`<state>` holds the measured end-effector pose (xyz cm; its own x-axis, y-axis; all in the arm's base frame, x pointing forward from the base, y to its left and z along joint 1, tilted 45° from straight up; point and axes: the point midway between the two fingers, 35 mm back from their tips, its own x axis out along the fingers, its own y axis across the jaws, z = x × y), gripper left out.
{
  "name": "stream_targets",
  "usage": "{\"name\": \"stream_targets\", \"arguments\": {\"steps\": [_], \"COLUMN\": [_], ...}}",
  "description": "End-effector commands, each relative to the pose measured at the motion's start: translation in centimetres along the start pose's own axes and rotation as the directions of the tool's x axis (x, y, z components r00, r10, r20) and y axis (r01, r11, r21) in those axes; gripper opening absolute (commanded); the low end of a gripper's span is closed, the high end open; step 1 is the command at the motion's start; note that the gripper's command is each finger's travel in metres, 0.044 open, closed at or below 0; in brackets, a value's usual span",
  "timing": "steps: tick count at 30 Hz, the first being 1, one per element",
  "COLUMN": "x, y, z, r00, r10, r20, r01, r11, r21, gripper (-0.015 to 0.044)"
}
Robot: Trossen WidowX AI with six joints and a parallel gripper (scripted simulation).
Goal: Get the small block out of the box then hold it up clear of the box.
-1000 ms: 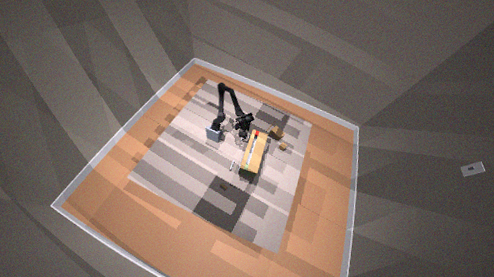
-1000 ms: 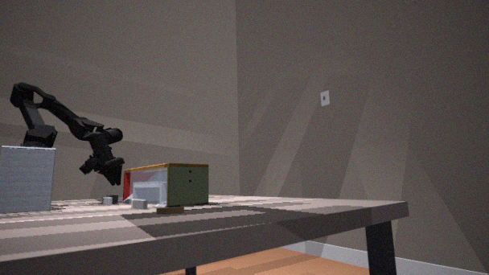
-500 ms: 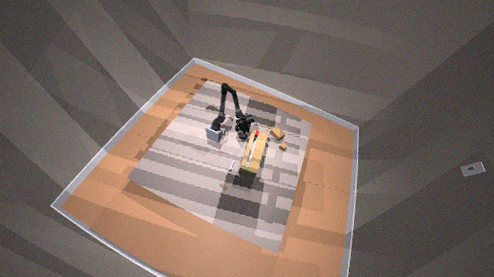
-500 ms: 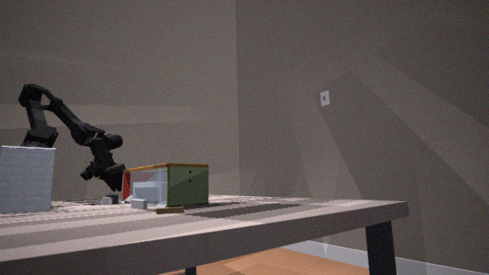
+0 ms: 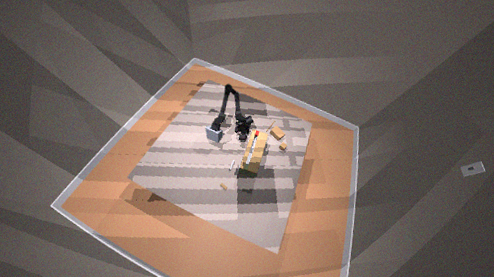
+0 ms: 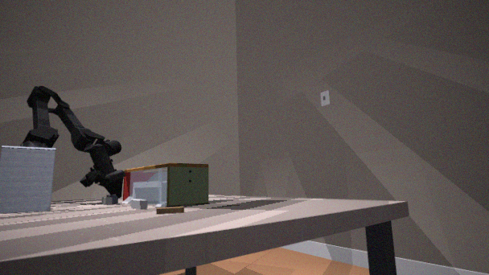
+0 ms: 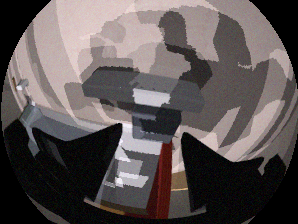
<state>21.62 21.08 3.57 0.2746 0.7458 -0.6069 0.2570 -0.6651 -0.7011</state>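
claw (image 5: pixel 242 138) (image 6: pixel 115 196) (image 7: pixel 152 132): partly open, empty | exterior: low, left of clear-fronted box (image 5: pixel 256 154) (image 6: pixel 187 186) (image 7: pixel 164 180) | small grey block (image 6: pixel 108 195) (image 7: pixel 162 126): near claw, probably on table (image 5: pixel 190 160) (image 6: pixel 257 225) (image 7: pixel 55 65)

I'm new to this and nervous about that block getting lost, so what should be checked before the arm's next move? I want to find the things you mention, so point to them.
1. Clear-fronted box (image 5: pixel 259 155) (image 6: pixel 187 185) (image 7: pixel 164 185) standing upright: ok.
2. Gripper (image 5: pixel 242 138) (image 6: pixel 114 194) (image 7: pixel 152 132) open, with nothing held: ok.
3. Gripper not touching the box: cannot tell; they are very close near the red end.
4. Small block out of the box: cannot tell; several loose pieces lie around, and none is surely it.
5. Small block held up well away from the box: not ok; the gripper is low and empty.
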Motion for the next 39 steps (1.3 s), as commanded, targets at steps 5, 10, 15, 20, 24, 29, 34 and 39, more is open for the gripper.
{"name": "stream_targets", "arguments": {"steps": [5, 10, 15, 20, 24, 29, 34, 39], "x": [1.0, 1.1, 1.1, 0.2, -1.2, -3.2, -4.6, -4.8], "y": [0.1, 0.1, 0.1, 0.1, 0.2, 0.1, 0.0, 0.2], "z": [0.7, 0.8, 0.8, 0.2, -0.6, -1.5, -1.9, -1.9], "r00": [1.0, 1.0, 1.0, 1.0, 1.0, 1.0, 1.0, 1.0], "r10": [0.002, 0.002, 0.002, 0.004, 0.006, 0.005, 0.002, 0.001], "r20": [0.003, 0.003, 0.003, 0.004, 0.006, 0.005, 0.003, 0.007], "r01": [-0.002, -0.002, -0.002, -0.004, -0.006, -0.005, -0.002, -0.002], "r11": [1.0, 1.0, 1.0, 1.0, 1.0, 1.0, 1.0, 0.99], "r21": [0.005, 0.005, 0.005, 0.004, 0.002, 0.001, 0.001, 0.138], "gripper": [0.0285, 0.018, 0.0068, 0.0, 0.0, 0.0, 0.0, 0.0]}}
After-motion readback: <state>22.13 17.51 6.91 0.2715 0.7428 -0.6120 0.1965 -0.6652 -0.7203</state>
